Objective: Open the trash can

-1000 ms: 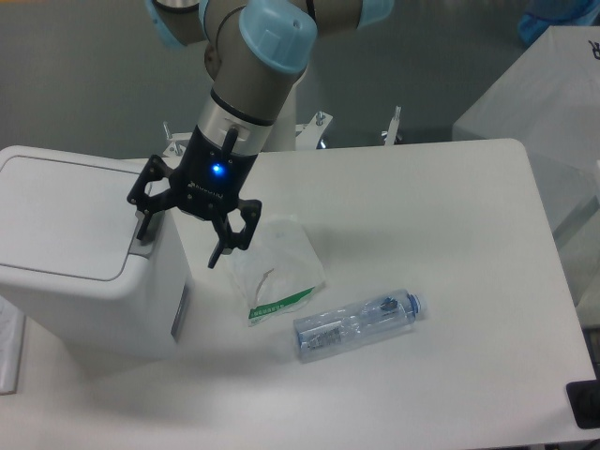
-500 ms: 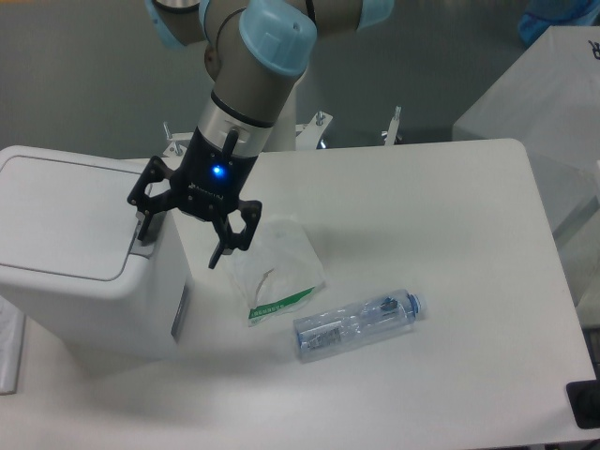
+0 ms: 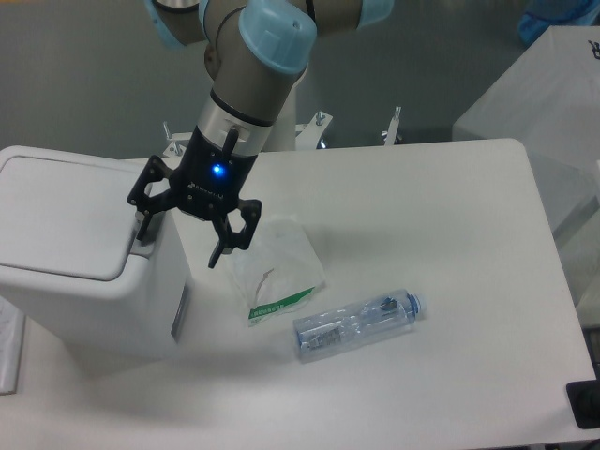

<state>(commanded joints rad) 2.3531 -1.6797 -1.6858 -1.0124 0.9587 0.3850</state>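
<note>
White trash can (image 3: 75, 253) lid shut; my pincer (image 3: 178, 248) spread wide, empty, one fingertip (image 3: 143, 232) at its edge.

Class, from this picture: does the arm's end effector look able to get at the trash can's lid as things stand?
Probably yes. The open end effector already hangs at the right edge of the trash can, one finger by the lid, with nothing between them.

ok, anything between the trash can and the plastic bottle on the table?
Yes: in the camera view a clear plastic bag lies between the trash can and the bottle, under the open pincer.
</note>
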